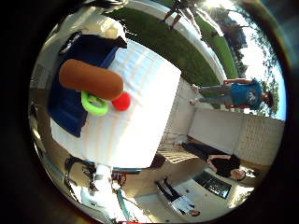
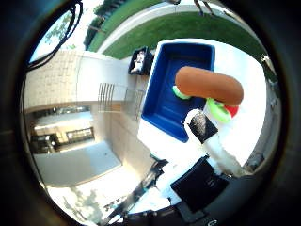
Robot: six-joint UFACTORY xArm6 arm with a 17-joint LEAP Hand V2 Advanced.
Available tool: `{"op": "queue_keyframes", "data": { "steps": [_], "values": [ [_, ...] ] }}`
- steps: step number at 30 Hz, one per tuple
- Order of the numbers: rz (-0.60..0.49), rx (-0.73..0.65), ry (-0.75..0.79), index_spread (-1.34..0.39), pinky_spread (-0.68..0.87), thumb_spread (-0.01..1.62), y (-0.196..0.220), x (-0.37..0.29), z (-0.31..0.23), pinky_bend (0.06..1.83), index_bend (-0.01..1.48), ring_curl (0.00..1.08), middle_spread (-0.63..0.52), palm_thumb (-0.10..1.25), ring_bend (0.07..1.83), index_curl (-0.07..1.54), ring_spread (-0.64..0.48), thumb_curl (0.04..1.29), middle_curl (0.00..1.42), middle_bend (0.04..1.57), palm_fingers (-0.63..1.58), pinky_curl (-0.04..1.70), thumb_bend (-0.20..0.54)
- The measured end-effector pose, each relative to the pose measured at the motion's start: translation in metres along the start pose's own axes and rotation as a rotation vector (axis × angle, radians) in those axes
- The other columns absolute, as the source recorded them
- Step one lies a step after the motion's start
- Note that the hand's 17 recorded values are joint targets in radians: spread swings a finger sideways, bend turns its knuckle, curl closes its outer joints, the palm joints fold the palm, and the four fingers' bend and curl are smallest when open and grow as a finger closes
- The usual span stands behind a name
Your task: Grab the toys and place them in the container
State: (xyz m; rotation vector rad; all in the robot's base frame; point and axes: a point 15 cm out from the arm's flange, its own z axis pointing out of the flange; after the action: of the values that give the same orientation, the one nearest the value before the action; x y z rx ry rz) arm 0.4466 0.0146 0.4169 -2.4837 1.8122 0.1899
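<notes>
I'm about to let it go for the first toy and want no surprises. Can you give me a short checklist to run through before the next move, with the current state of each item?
1. Toys visible: ok. The brown sausage toy, green ring and red ball lie together.
2. Toys still outside: ok to pick; the sausage and green ring are above the white table, the sausage overlapping the blue container's edge.
3. Container room: ok, mostly bare; a green piece may already lie inside.
4. Robot hand empty: ok, one finger shows, holding nothing.
5. Other fingers' pose: cannot tell.
6. Path to the toys: ok, nothing between.
</notes>
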Motion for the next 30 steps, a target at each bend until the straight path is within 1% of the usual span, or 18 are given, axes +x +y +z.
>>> {"op": "queue_keyframes", "data": {
  "steps": [7,12,15,22,27,30],
  "values": [
    [-0.033,0.002,-0.009,-0.41,0.50,1.17,-0.003,-0.019,-0.001,0.79,0.16,0.31,0.06,0.71,0.50,0.27,0.29,0.43,0.33,0.18,0.05,0.37,-0.024],
    [-0.028,-0.007,-0.011,-0.41,0.50,1.17,0.006,-0.016,-0.005,0.78,0.17,0.30,0.05,0.71,0.49,0.27,0.28,0.43,0.33,0.18,0.07,0.35,-0.024],
    [-0.019,-0.042,-0.020,-0.39,0.50,1.17,0.016,-0.008,-0.001,0.77,0.18,0.30,0.05,0.71,0.49,0.27,0.28,0.43,0.33,0.18,0.10,0.34,-0.024],
    [-0.053,-0.207,-0.092,-0.36,0.49,1.17,0.055,0.007,0.048,0.73,0.17,0.30,0.05,0.71,0.46,0.27,0.27,0.43,0.33,0.18,0.06,0.32,-0.023],
    [-0.066,-0.231,-0.110,-0.35,0.48,1.17,0.092,0.021,0.056,0.71,0.17,0.30,0.05,0.72,0.45,0.27,0.26,0.43,0.33,0.17,0.06,0.30,-0.024],
    [-0.071,-0.246,-0.077,-0.34,0.48,1.17,0.123,0.034,0.054,0.70,0.17,0.30,0.05,0.72,0.45,0.27,0.26,0.43,0.33,0.17,0.08,0.29,-0.024]
  ]
}}
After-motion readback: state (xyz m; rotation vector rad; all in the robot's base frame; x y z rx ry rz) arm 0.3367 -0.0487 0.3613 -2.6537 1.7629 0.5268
